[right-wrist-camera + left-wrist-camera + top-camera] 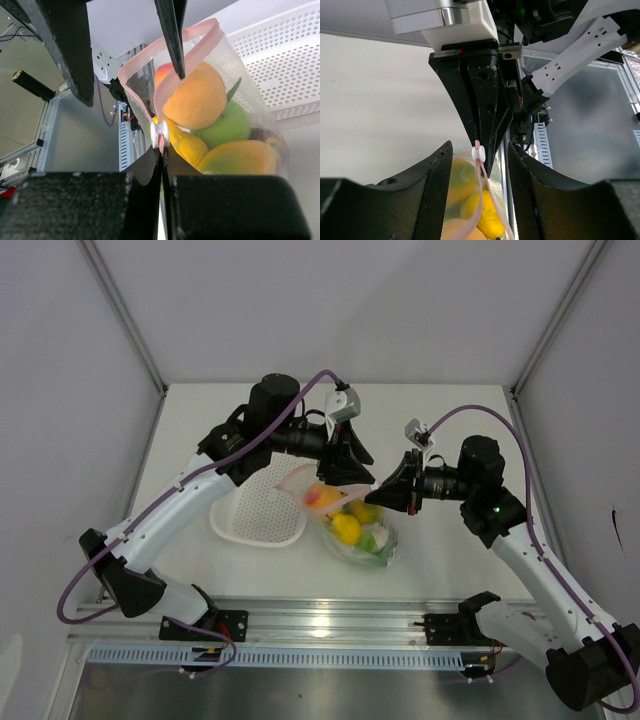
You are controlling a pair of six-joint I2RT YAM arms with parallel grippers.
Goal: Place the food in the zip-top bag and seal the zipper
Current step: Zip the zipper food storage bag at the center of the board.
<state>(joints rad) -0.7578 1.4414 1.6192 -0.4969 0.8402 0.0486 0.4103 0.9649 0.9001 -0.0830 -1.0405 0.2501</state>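
A white basket (255, 525) sits left of centre on the bench (440, 560), its right rim just beside the clear bag (372, 545). Bare bench lies behind and to the right of the bag. The left gripper (348, 475), jaws apart, straddles the bag's raised pink zipper (134, 100), one finger touching the strip. The bag stands mid-bench with its mouth gaping and the fruit (195, 97) inside. The right gripper (162, 160) is clamped on the zipper beside its white slider (159, 135).

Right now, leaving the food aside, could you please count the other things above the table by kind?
Bag: 1
Basket: 1
Grippers: 2 (left gripper, right gripper)
Total: 4
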